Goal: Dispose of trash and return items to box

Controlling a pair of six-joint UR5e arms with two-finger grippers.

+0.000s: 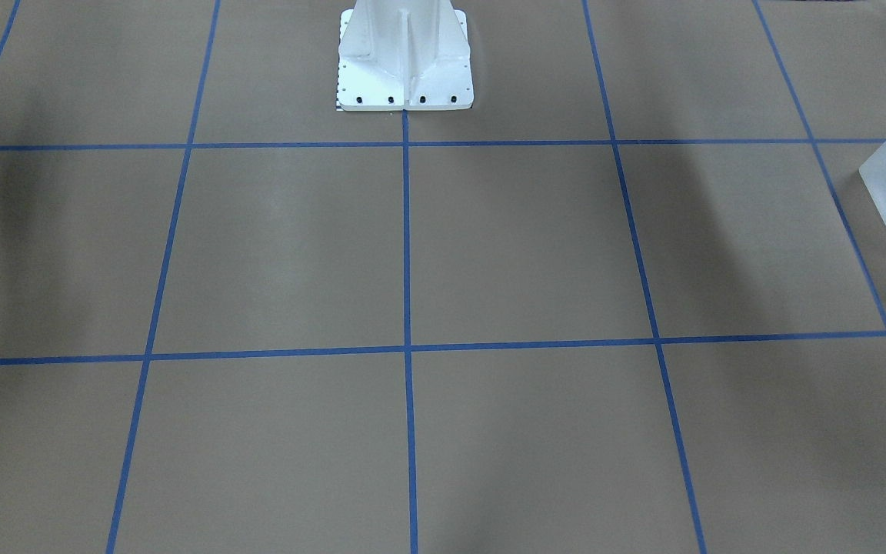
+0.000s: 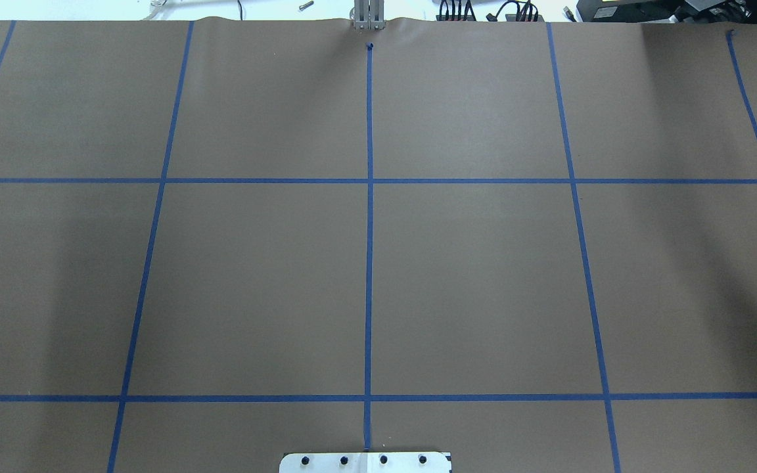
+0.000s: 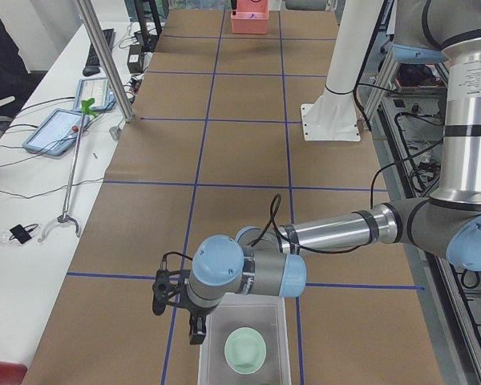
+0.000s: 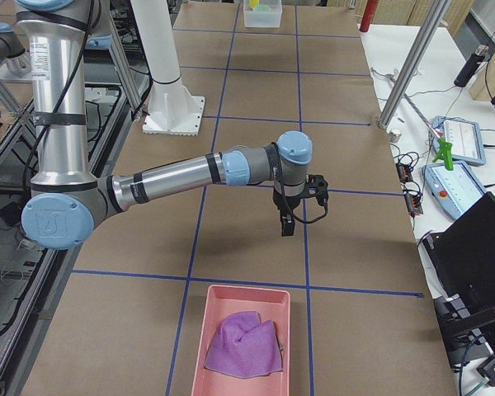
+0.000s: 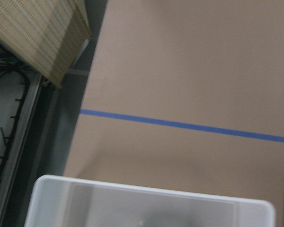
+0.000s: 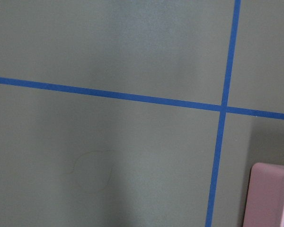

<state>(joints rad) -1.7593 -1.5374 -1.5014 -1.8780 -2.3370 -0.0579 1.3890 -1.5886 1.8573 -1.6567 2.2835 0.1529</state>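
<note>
Plainly, the mint-green bowl [image 3: 245, 350] lies inside the frosted box [image 3: 282, 341], at six o'clock in the left-end view of the worktop [image 3: 240, 152]. The left pincer [image 3: 196, 327] hangs at the box's ten o'clock corner. The right pincer [image 4: 286, 224] hangs at twelve o'clock from the pink tray [image 4: 247, 294]. Whether either is clenched or released, I cannot tell.

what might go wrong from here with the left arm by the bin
1. The left gripper hangs close beside the bin; a swing or descent could knock it and shift the bowl inside.
2. The bin seems close to the table edge, so a shove might tip it off.
</note>
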